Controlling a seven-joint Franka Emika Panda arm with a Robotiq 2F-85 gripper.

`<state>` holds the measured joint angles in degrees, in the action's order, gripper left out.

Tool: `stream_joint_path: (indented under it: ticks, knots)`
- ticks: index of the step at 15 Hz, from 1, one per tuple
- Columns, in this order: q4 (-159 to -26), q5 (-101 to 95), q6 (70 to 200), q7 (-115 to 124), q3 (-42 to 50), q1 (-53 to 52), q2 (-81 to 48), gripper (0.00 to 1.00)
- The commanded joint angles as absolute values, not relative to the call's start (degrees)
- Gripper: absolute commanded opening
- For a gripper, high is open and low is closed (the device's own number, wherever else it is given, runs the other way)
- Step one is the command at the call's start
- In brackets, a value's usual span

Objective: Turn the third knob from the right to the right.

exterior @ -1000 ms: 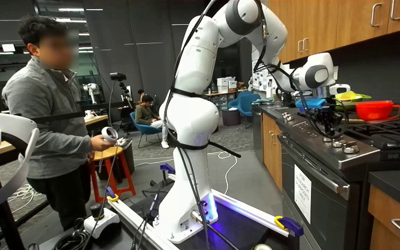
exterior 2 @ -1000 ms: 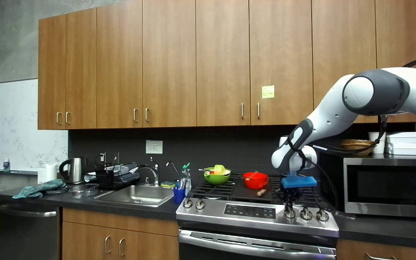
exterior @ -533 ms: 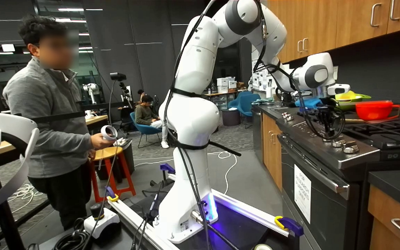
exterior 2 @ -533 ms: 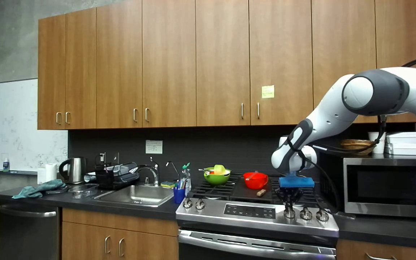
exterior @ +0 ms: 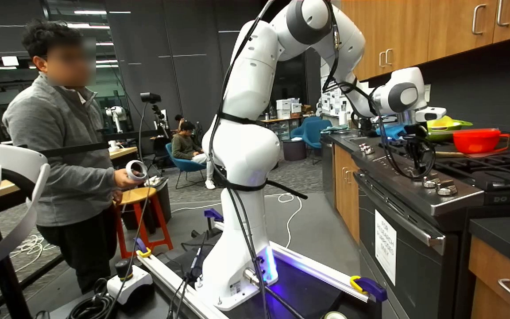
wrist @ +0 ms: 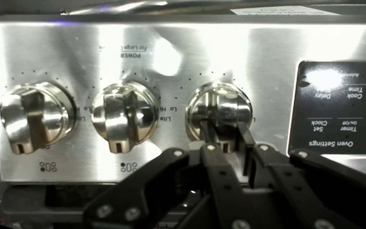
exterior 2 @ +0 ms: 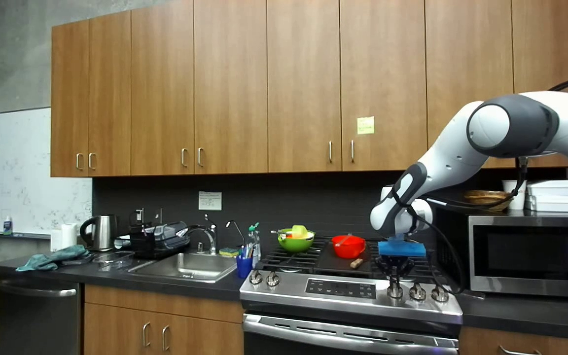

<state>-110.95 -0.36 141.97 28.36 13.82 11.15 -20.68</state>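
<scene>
Across the wrist view runs the metal stove panel point(wrist: 268, 95); right of centre sits the third burner knob point(wrist: 222, 98), and the gripper point(wrist: 226, 127) has its jaws astride the ridge (squeezing it or not, I can't make out). Two matching knobs point(wrist: 118, 114) stand farther left.

Shows glossy wht on the arm point(exterior: 248, 153) w/ dk-grey joint bands point(exterior 2: 523, 123), carries blk cables point(exterior: 247, 240) under blk straps point(exterior: 250, 188), glows blue at the base point(exterior: 233, 268), and ends in a blk tool point(wrist: 226, 128) w/ silver screws point(wrist: 132, 213) below a bright-blue block point(exterior 2: 401, 248).
</scene>
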Motion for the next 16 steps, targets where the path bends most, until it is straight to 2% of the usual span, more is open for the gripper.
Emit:
stream_joint_path:
  ticks: [1,13,15,16]
  knots:
    - [-114.6,2.8,137.6,33.8,13.8,8.5,-17.9,0.05]
    - [-115.8,1.7,139.5,46.3,14.8,6.0,-16.7,0.05]
    - [-117.5,0.1,140.7,45.7,15.1,5.4,-14.6,0.23]
    - [-118.6,-1.6,141.4,46.0,15.7,4.8,-13.3,0.44]
